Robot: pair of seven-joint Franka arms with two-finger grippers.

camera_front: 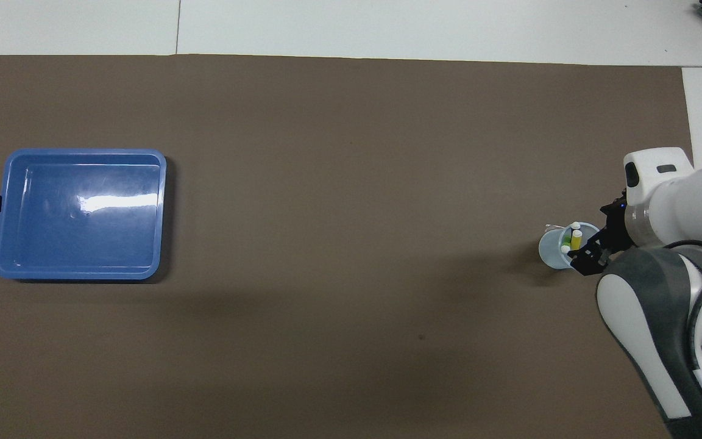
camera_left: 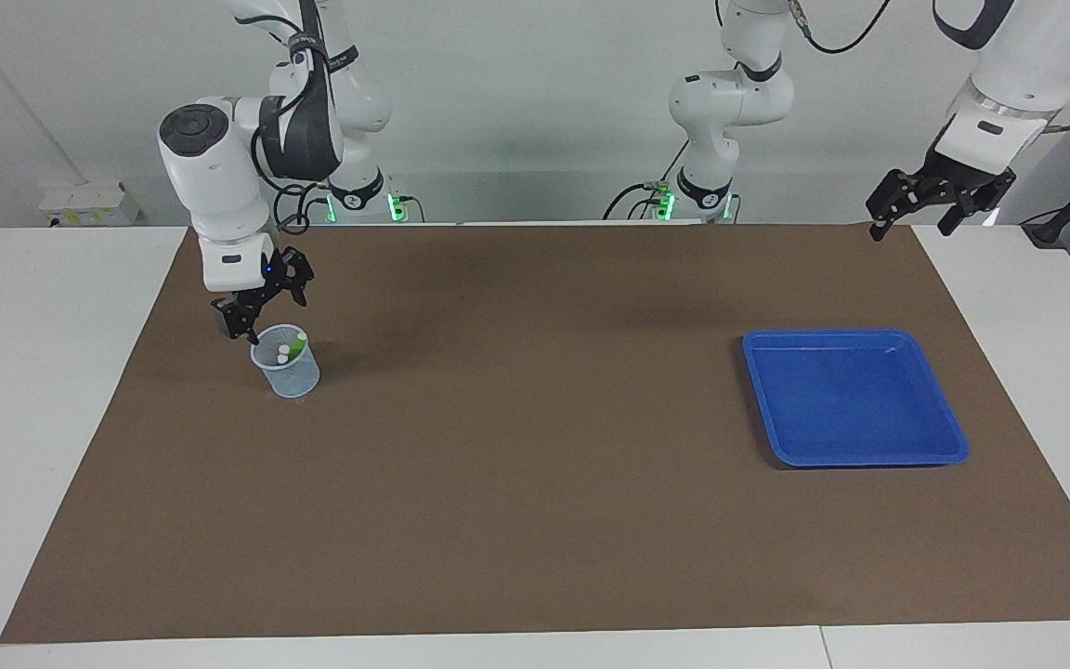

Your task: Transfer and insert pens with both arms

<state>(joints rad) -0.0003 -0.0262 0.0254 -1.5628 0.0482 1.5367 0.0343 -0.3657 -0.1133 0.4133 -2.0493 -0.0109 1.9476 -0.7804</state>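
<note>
The pens (camera_left: 284, 354) are seen standing in a small translucent cup (camera_left: 286, 362) on the brown mat (camera_left: 535, 465) toward the right arm's end of the desk (camera_left: 33, 418). Pale caps show at the rim, with yellow and green barrels made out in the overhead view; a purple one cannot be told apart. They are judged light, stiff and smooth — likely to slip if pinched at the tip — so a hold across the mid-barrel would be preferred. The cup looks light as well and could be tipped by a careless nudge.

The right gripper (camera_left: 252, 316) is held just over the cup's rim; its jaws appear released and nothing is grasped in them. A blue tray (camera_left: 855, 398) lies toward the left arm's end of the desk, well apart from the cup, and no pen is seen in it. The left gripper (camera_left: 936, 200) is parked high over the mat's corner — jaws spread, empty, waiting.
</note>
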